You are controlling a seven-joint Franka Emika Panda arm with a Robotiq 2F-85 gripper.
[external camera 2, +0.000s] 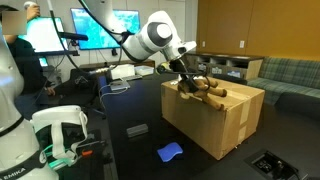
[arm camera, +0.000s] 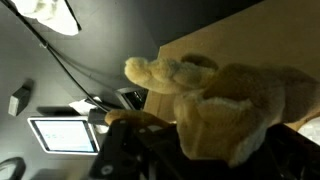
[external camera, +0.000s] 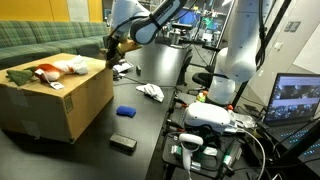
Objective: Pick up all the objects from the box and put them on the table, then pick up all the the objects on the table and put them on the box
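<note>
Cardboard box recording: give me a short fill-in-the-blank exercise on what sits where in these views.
1. The gripper is at a tan plush toy on top of the cardboard ____.
2. The flat soft object on the black table is ____ in colour.
3. The laptop has its screen switched ____.
Missing words: box; blue; on.
</note>
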